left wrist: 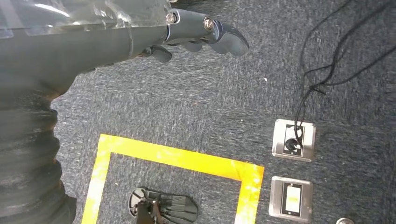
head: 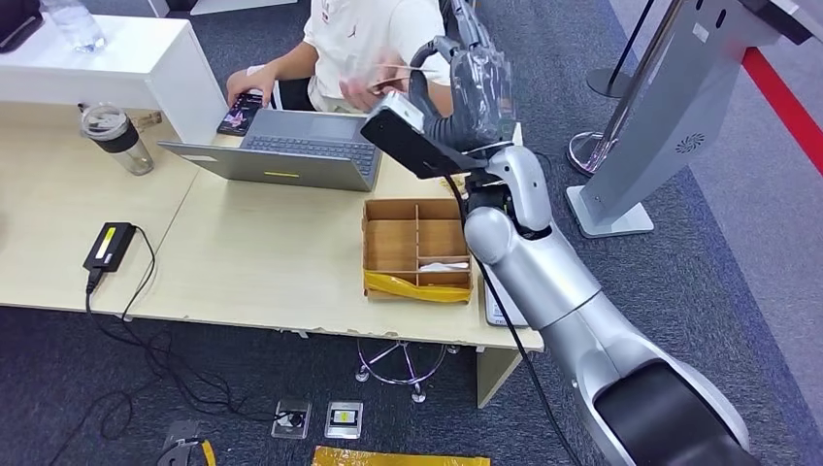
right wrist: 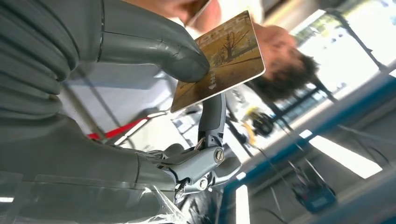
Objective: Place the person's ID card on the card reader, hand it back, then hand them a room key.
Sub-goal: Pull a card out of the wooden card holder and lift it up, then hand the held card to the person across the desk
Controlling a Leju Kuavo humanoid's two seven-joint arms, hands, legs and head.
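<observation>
Our left hand hung over the carpet, fingers open and holding nothing. On the desk sat a laptop, then a wooden tray with 1 pale card lying in a compartment. Our right hand was raised toward the person, pinching a brown card between thumb and a finger; whether it was the ID or the key we could not tell. The person's hand reached to its far edge. We judged the card light, thin, stiff and slick, best held flat-faced near 1 end, leaving the other end free for the taker.
</observation>
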